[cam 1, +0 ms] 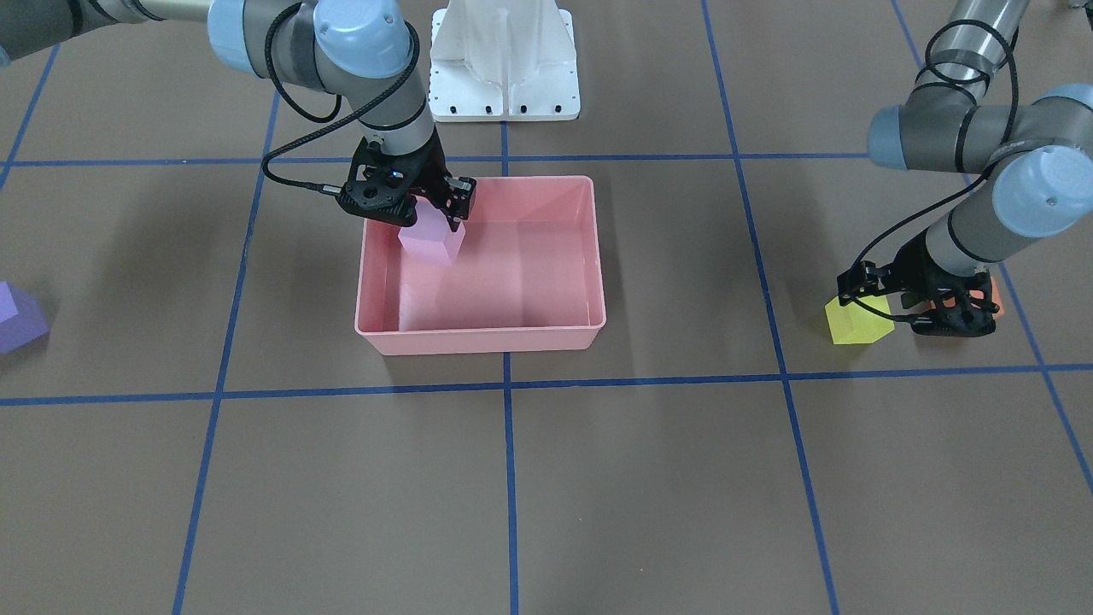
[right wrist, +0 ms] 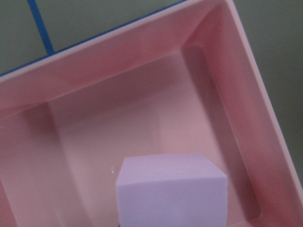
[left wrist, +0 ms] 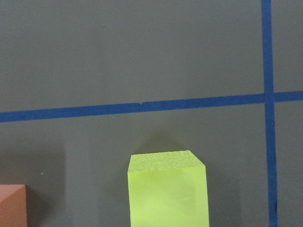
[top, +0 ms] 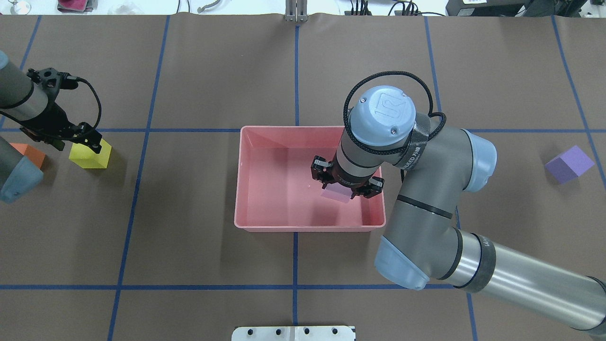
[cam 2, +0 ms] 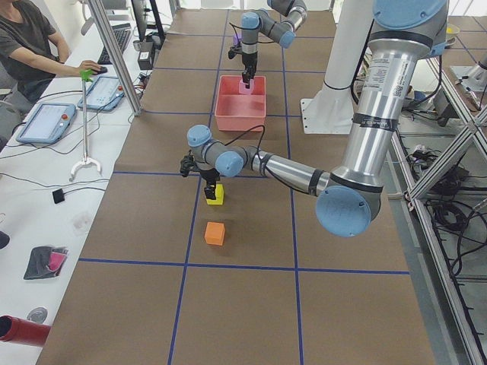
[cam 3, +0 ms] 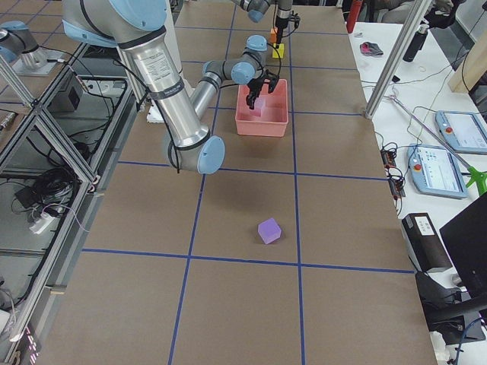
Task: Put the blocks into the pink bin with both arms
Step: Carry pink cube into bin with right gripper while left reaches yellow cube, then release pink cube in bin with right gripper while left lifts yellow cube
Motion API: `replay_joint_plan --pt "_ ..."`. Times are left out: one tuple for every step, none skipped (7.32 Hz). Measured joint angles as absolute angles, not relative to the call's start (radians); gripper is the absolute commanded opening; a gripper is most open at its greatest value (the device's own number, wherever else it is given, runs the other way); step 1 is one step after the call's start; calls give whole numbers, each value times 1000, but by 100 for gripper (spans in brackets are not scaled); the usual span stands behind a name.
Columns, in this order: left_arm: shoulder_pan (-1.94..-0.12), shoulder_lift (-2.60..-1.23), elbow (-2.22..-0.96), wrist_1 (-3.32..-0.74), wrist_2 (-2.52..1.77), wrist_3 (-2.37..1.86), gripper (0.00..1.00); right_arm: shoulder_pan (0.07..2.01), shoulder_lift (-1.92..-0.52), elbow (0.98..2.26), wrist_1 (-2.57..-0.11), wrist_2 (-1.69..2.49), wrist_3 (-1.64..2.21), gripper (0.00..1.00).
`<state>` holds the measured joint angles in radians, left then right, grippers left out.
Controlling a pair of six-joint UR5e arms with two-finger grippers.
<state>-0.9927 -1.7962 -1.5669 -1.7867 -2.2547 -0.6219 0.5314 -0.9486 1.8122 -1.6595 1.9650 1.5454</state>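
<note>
My right gripper (cam 1: pixel 434 224) is opening to release the light pink cube (cam 1: pixel 431 245) low inside the pink bin (cam 1: pixel 478 340), near the bin's robot-side wall. The cube fills the bottom of the right wrist view (right wrist: pixel 170 189). My left gripper (top: pixel 78 143) is open, just over the yellow cube (top: pixel 90 155), a finger on either side of its top. The yellow cube rests on the table (left wrist: pixel 168 194). The orange cube (top: pixel 29 154) lies right beside it, partly hidden by the left arm. The purple cube (top: pixel 569 164) lies alone far out on the robot's right.
The white pedestal base (cam 1: pixel 504 60) stands behind the bin. Blue tape lines (cam 1: pixel 508 384) cross the brown table cover. An operator with tablets (cam 2: pixel 46 122) sits along the far table side.
</note>
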Motion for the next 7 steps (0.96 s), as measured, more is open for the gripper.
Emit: replay_joint_plan --pt "-982 -1804 -1548 -1789 -2248 -622 60 528 -950 1813 -1658 1964 1545 100" --pt "-974 -1811 -1527 -1790 -2242 -623 1 527 -951 1817 -1658 1963 1545 100" --pt "-970 -1823 -1510 -1791 -2241 -624 0 537 -954 1831 -1660 1967 1544 100" --pt "-969 -1834 -1507 -1788 -2251 -625 0 576 -972 1868 -1664 1988 1541 100" --pt "-975 -1840 -1537 -1762 -2288 -626 0 646 -1022 1919 -1664 2044 1525 100" --pt "-992 -1859 -1615 -1666 -2341 -627 0 733 -1085 1956 -1661 2119 1467 100" --pt "-1007 -1915 -1711 -1513 -2369 -649 0 823 -1149 1969 -1659 2176 1358 100"
